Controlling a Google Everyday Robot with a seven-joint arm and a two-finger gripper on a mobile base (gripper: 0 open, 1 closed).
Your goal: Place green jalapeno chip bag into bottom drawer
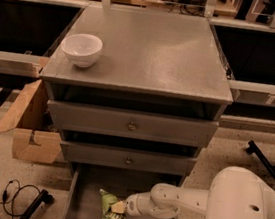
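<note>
The green jalapeno chip bag (112, 212) is a small crinkly green bag inside the open bottom drawer (79, 214), near its middle, low over the grey floor. My gripper (119, 208) reaches in from the right on a white arm and sits right at the bag's right side, over its middle. Whether the bag rests on the drawer floor I cannot tell. The two upper drawers with round knobs are closed.
A white bowl (81, 49) stands on the cabinet top (155, 53) at the left. An open cardboard box (29, 127) sits on the floor left of the cabinet. Black cables (15, 194) and a black stand lie at the lower left. A dark bar (266, 164) lies at the right.
</note>
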